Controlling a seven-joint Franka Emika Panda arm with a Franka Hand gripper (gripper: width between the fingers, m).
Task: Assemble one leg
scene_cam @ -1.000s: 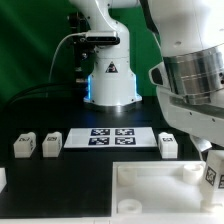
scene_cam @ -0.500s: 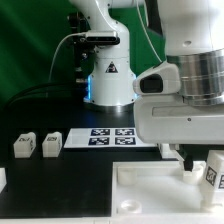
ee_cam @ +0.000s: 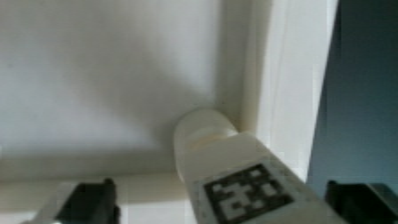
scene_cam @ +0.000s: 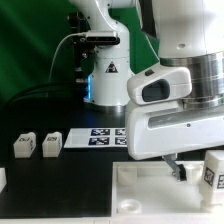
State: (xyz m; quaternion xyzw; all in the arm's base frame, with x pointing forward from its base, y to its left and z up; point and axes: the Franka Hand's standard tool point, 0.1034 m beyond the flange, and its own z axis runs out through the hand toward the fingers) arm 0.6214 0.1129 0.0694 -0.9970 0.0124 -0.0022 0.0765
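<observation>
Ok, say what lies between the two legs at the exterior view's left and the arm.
The marker board, lying flat; the exterior view shows it, partly hidden by the arm.

Panel rim [ee_cam: 265,60] just beside the leg [ee_cam: 235,172]

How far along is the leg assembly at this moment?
Done: one leg sits at the panel's corner; whether it is seated in a socket I cannot tell. In hand: the open gripper straddles it without touching. Left: gripping and fixing it. Two other legs lie untouched beside the marker board.
</observation>
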